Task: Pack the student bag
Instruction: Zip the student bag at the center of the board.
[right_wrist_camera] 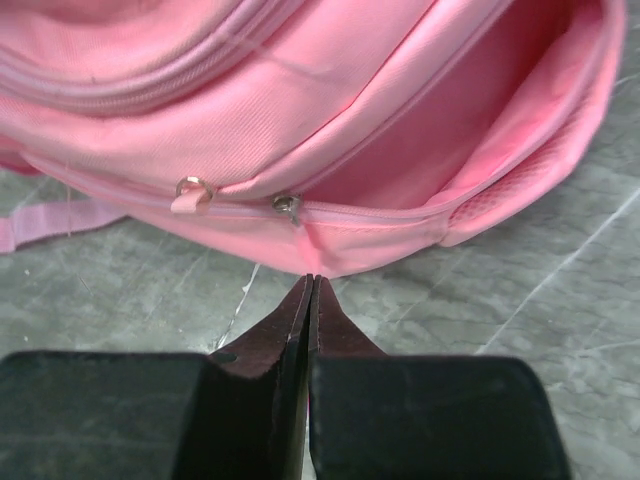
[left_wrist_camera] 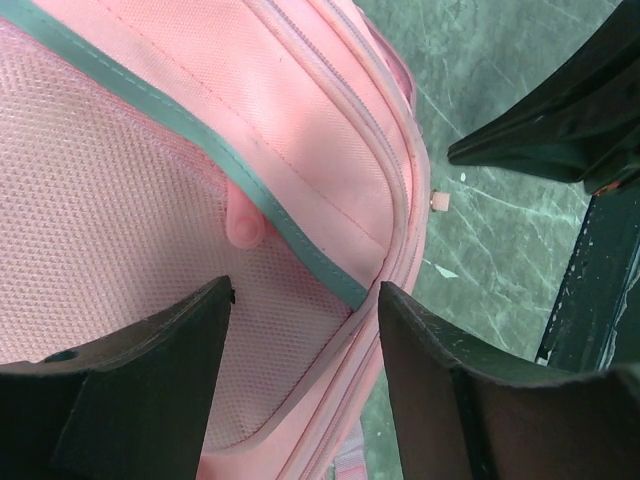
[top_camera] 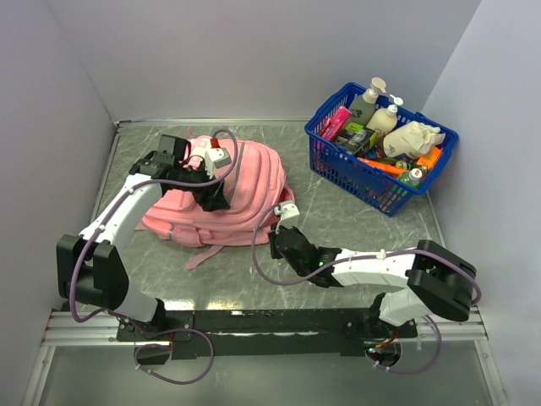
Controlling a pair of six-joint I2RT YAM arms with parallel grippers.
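Observation:
The pink student bag [top_camera: 245,182] lies flat at the table's left centre, straps toward the front. My left gripper [top_camera: 211,196] hovers over it, open, with the bag's mesh side panel and grey trim [left_wrist_camera: 290,235] between its spread fingers [left_wrist_camera: 150,370], which grip nothing. My right gripper [right_wrist_camera: 312,280] is shut, with its tips pressed against the bag's lower edge just under a zipper slider [right_wrist_camera: 288,205]. A thin pink tab [right_wrist_camera: 322,250] from that zipper runs down into the closed tips. A second slider [right_wrist_camera: 192,188] sits further left on the same zipper line.
A blue plastic basket [top_camera: 363,182] at the back right holds bottles, markers and several other small items. Grey walls close in the table on the left, back and right. A loose pink strap [top_camera: 203,254] trails toward the front edge.

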